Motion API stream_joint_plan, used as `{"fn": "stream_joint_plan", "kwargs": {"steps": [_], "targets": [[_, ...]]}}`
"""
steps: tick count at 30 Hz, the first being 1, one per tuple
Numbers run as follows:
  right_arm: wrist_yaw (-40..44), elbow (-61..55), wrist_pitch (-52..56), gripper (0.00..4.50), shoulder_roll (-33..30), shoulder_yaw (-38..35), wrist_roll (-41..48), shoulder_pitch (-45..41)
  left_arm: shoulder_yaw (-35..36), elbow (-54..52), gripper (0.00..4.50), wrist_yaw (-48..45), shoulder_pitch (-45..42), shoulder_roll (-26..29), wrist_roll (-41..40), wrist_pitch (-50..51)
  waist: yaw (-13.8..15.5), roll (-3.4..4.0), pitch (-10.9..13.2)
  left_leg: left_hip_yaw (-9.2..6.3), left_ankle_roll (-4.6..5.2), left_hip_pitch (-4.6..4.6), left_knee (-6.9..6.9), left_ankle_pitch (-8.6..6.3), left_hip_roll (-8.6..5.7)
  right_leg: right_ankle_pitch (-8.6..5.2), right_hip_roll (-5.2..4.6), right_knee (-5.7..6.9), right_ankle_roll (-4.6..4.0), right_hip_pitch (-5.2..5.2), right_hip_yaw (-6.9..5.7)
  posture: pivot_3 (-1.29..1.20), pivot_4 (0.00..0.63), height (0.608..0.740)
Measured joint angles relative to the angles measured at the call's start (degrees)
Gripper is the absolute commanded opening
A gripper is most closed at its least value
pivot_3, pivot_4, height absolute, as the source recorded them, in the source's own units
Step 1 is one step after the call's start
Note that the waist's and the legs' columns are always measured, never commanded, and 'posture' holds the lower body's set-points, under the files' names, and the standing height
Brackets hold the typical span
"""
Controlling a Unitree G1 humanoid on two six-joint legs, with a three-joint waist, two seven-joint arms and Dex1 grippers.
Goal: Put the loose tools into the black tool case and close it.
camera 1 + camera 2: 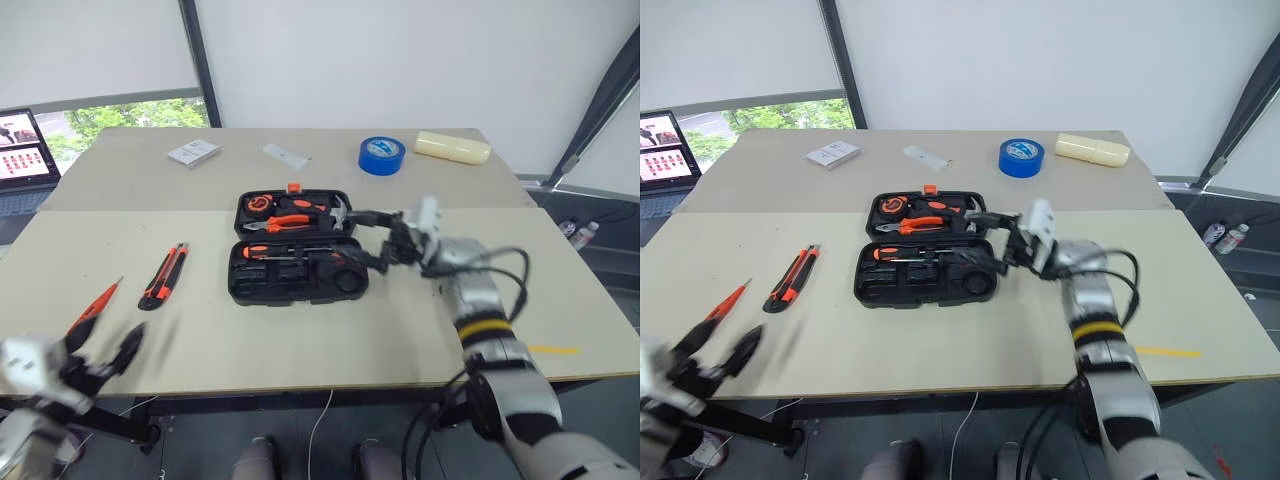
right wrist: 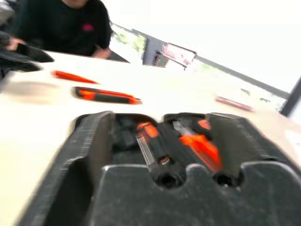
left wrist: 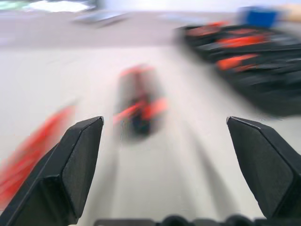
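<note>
The black tool case (image 1: 240,283) lies open flat at the table's middle, with orange-handled tools in its slots. A screwdriver with a black-orange handle (image 1: 290,252) rests in its near half; the right wrist view shows two such handles (image 2: 151,141) side by side. My right gripper (image 1: 353,240) hovers open over the case's right end, nothing between its fingers. The orange-black utility knife (image 1: 164,276) and the slim orange tester screwdriver (image 1: 96,304) lie loose on the table left of the case. My left gripper (image 1: 103,343) is open near the front left edge, just short of both.
Along the far edge lie a blue tape roll (image 1: 381,155), a cream cylindrical roll (image 1: 452,147) and two white cards (image 1: 194,152). A laptop (image 1: 25,150) sits at the far left. A person in a black top (image 2: 61,23) shows beyond the table's left side.
</note>
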Motion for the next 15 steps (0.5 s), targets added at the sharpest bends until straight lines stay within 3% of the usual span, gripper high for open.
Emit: {"fn": "stream_joint_plan", "kwargs": {"steps": [4,9,13,15], "targets": [[-2.0,-12.1,3.1,4.43,-1.4,-0.6,3.6,11.7,5.7,4.2,4.5,1.5,3.8,-2.0,-1.6,-0.8,0.0,-0.01,0.0,0.02,-0.3,0.07,0.01,-0.18,0.02,-0.3,-0.01,0.02,-0.37,0.0,-0.05,0.0,0.15,0.74],[-6.6,-22.4,3.3,4.43,-2.4,-0.6,4.5,20.8,8.0,5.5,4.5,1.9,5.6,-3.3,-4.1,-0.1,0.2,-0.15,0.0,0.04,-0.43,0.48,0.0,-0.26,0.05,-0.45,-0.13,-0.01,-0.13,0.04,-0.16,0.0,0.15,0.74],[-9.8,-26.9,4.6,4.43,-2.9,-0.7,5.4,22.5,8.8,4.8,4.5,3.2,3.5,-2.0,-6.9,2.4,0.4,-0.2,-0.1,0.09,-0.44,0.5,0.0,-0.27,0.08,-0.45,-0.17,-0.03,-0.14,0.03,-0.19,0.0,0.15,0.74],[-11.0,-29.1,5.6,4.43,-3.7,-0.7,6.2,22.4,8.5,4.7,4.5,4.2,1.1,2.0,-7.7,5.9,0.7,-0.32,-0.1,0.09,-0.44,0.5,-0.01,-0.27,0.15,-0.43,-0.13,0.0,-0.17,0.03,-0.26,0.0,0.15,0.74]]}}
